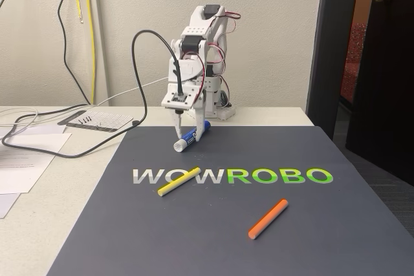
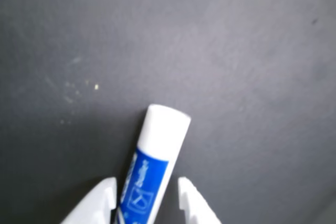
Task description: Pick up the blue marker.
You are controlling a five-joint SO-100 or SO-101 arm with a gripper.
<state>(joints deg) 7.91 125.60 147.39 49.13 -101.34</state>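
The white arm [image 1: 200, 63] stood at the far edge of a dark mat [image 1: 220, 237] that carried the word WOWROBO [image 1: 233, 176] in white and green letters. The mat lay on a pale bench [image 1: 45, 179].

In the fixed view the gripper [image 1: 191, 135] pointed down over the far part of the mat, and the blue marker [image 1: 187, 139] sat between its jaws. The marker was tilted, its white end low and toward the left, its blue cap higher and toward the right behind a jaw. The white end touched the mat in that view.

In the wrist view the marker [image 2: 155, 171] ran up from the bottom edge, white end foremost, blue label nearer the camera. The two white jaw tips flanked it at the gripper [image 2: 147, 195]; the left one lay against the barrel, the right one showed a thin gap beside it. The jaws were drawn in narrowly around the marker, still closing on it.

Nearer the camera in the fixed view, a yellow stick [image 1: 178, 181] lay across the white letters, and an orange stick [image 1: 268, 218] lay further right on bare mat, both well apart from the marker. Black cables [image 1: 71, 150] and papers [image 1: 22, 159] lay on the bench left of the mat.
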